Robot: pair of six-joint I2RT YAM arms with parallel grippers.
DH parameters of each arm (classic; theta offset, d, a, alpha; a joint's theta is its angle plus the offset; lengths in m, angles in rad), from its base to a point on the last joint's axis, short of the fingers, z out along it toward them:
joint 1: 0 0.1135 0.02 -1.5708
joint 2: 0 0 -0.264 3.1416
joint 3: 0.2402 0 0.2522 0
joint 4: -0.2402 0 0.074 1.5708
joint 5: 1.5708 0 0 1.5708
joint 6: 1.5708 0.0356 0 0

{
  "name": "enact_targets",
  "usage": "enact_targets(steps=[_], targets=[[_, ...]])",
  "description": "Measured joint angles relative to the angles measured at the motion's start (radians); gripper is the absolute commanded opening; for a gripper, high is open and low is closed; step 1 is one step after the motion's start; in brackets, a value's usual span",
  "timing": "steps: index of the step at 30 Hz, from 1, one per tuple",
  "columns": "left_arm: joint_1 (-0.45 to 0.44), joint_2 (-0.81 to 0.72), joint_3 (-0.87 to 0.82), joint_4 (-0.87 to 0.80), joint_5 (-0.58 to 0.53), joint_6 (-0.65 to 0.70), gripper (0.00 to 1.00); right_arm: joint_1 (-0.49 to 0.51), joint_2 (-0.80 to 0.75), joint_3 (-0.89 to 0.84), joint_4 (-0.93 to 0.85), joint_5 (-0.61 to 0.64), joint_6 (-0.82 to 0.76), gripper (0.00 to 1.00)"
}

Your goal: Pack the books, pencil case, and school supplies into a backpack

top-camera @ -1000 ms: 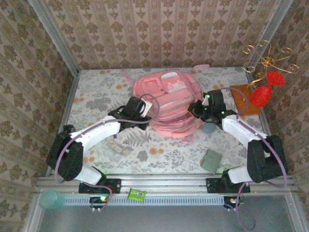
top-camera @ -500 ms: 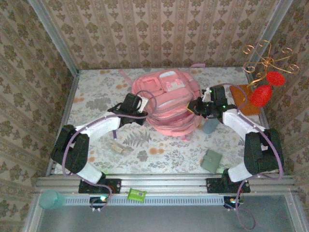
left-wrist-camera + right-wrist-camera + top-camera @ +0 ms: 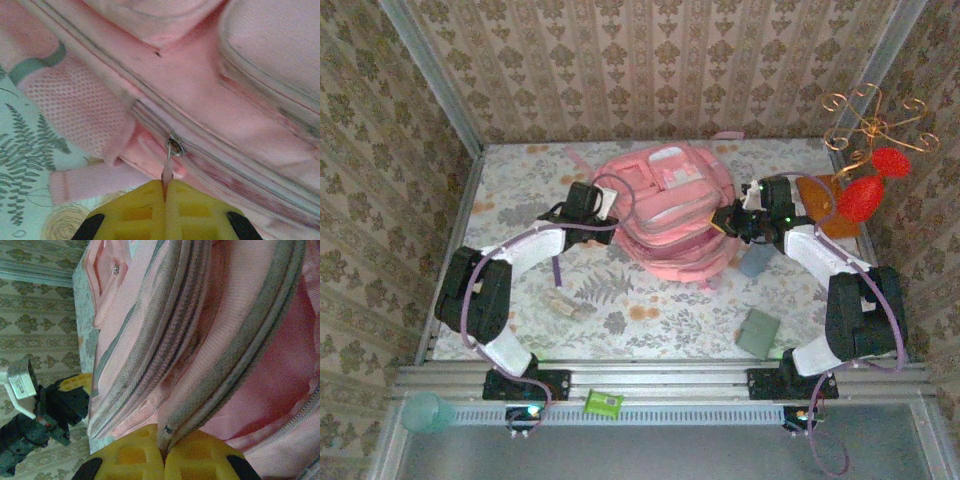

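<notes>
The backpack is soft pink fabric, ribbed with grey zip tracks and stacked pockets. The left wrist view shows a mesh side pocket with a teal band. It lies flat in the middle of the surface, pocket side up. Its long axis runs from the near side toward the back wall, and pink straps trail at the far end.

The left hand is closed on the pink zip pull at the pack's left flank. The right hand is clamped on a grey-edged fold along its right side.

Floral surface with a few small items on it lies to the left and in front. On the right a blue-grey item sits just beside the pack, with an orange-brown flat piece farther out. Patterned walls close three sides.
</notes>
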Motion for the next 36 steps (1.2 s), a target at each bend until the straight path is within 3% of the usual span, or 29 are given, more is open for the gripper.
enact_targets(steps=[17,18,21,27,35,36], targets=[[0.063,0.139,0.122,0.0,0.072,-0.001,0.0,-0.012,0.0,0.0,0.036,-0.021,0.005,0.0],[0.064,0.14,0.123,0.004,0.078,-0.002,0.03,-0.012,0.0,0.0,0.04,-0.021,0.011,0.0],[0.071,0.129,0.107,0.024,0.084,-0.018,0.34,-0.014,0.0,0.0,0.072,-0.027,0.052,0.0],[0.13,0.018,0.008,0.033,0.035,-0.043,0.67,-0.004,-0.014,-0.007,0.188,0.017,0.184,0.0],[0.084,-0.235,-0.046,0.119,0.038,-0.045,0.76,0.129,-0.035,-0.013,0.32,0.181,0.315,0.0],[0.069,-0.254,-0.054,0.14,0.045,-0.042,0.84,0.146,-0.035,-0.011,0.327,0.196,0.321,0.0]])
